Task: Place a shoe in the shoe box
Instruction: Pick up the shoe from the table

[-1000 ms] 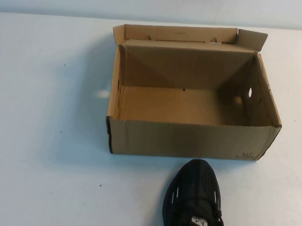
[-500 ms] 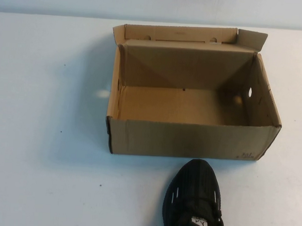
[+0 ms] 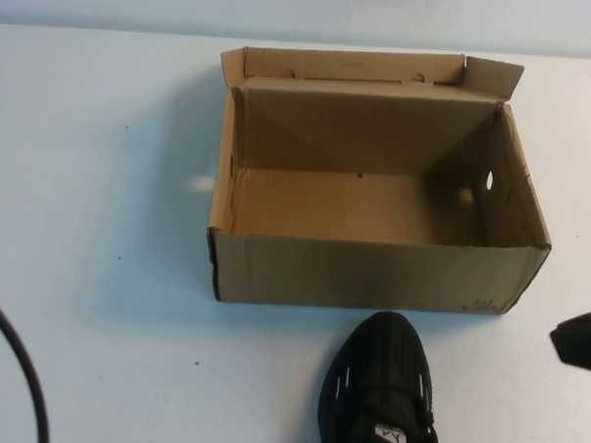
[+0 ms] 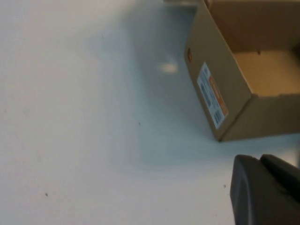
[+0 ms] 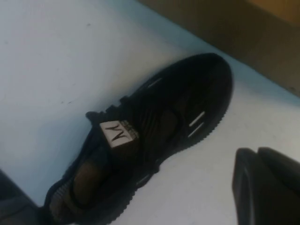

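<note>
Shoe (image 3: 381,392) sits upright on table (image 3: 99,223), toe pointing at near wall of shoe box (image 3: 377,274), just short of it, heel end cut off by the high view's near edge. Box open, empty, flaps up. Right gripper (image 3: 580,339) shows at right edge of the high view, near the shoe but apart from it, fingers closed, holding nothing; right wrist view has its fingertips (image 5: 267,187) beside the shoe's toe side. Left gripper (image 4: 265,187) hangs over bare table on the box's left, also closed and empty; only a cable (image 3: 19,366) shows in the high view.

Risks: closed jaws must open before descent or they just shove the shoe. Knit upper is soft, so a pinch on it may slip or sag. Toe so near the wall means a low lift likely catches the cardboard edge and pushes the light box away. Dangling heel could clip the rim.
</note>
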